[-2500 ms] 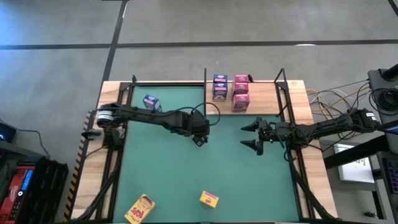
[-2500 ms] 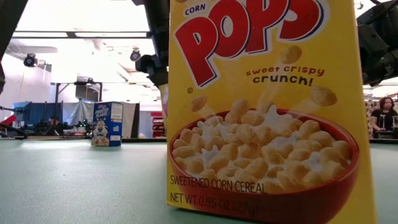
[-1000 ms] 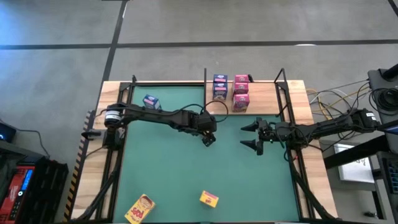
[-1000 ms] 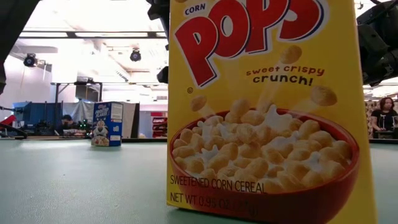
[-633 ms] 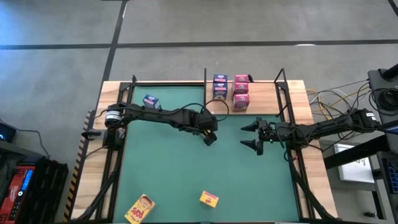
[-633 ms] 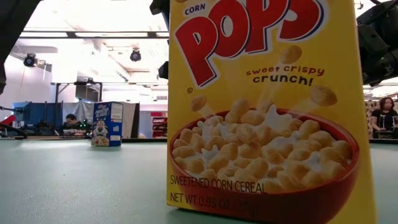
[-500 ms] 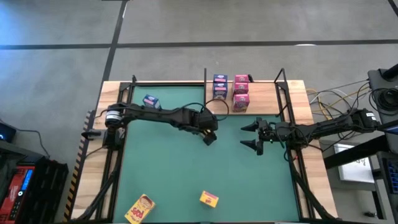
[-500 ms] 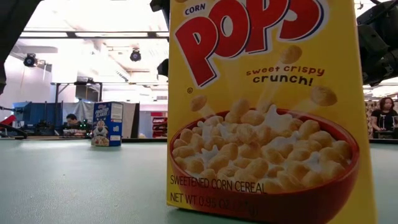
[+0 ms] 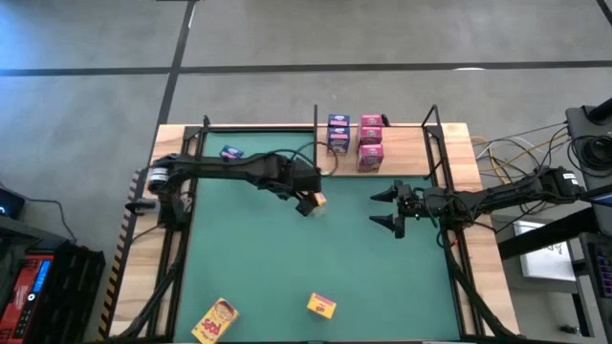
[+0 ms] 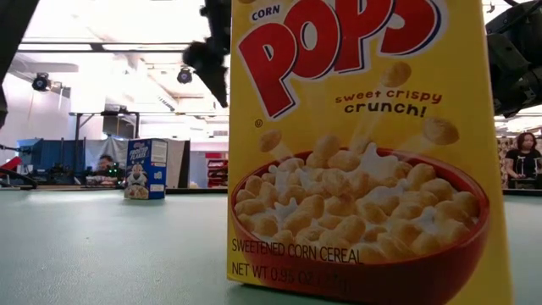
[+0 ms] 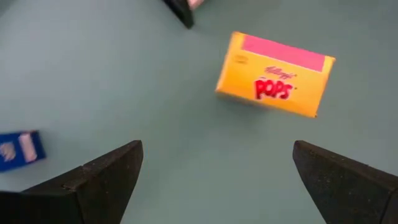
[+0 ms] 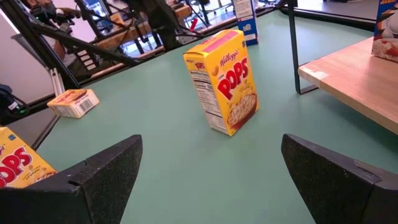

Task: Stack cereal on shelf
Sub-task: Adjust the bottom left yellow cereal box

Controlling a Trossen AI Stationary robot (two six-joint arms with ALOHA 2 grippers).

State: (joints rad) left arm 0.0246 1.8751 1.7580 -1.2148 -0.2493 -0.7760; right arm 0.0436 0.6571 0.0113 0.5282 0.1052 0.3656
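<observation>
Standing upright on the mat [image 9: 258, 277] at frame centre, yellow box [image 9: 316, 200] just beside left gripper [image 9: 308, 204] hovering with jaws wide and empty, right gripper [image 9: 386, 209] waiting wide open at centre right, blue and pink boxes [image 9: 370, 143] sitting on shelf [image 9: 406, 148] at upper centre.

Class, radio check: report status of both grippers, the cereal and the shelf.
Left gripper open, above upright yellow Pops box on the mat. Right gripper open, empty, idle. Shelf holds blue and pink boxes. Nothing blocking.
</observation>
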